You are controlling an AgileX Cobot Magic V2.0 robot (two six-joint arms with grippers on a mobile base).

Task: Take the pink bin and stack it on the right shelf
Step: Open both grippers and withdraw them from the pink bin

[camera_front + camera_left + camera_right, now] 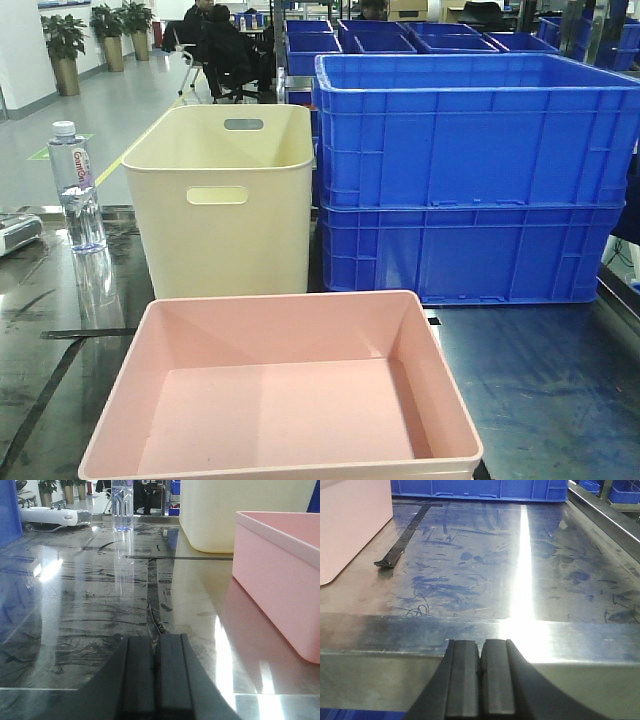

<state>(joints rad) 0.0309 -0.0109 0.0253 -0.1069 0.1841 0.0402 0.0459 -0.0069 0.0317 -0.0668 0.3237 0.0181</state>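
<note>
The pink bin (pixel 290 400) sits empty and upright on the table, a dark glossy platform crossed by black tape lines, near its front edge. My left gripper (pixel 156 640) hovers low over the table (pixel 100 595), shut with nothing between its jaws; the pink bin (pixel 280 580) is to its right, apart from it. My right gripper (pixel 481 645) is shut and empty just in front of the table's front edge (pixel 485 570), with a corner of the pink bin (pixel 350 525) at the far left. Neither gripper shows in the front view.
A tall cream bin (pixel 225 200) stands behind the pink bin. Two stacked blue crates (pixel 470 130) stand at the back right. A water bottle (pixel 78 190) and a white device (pixel 52 515) stand at the back left. A loose strip of black tape (pixel 402 535) lies beside the pink bin.
</note>
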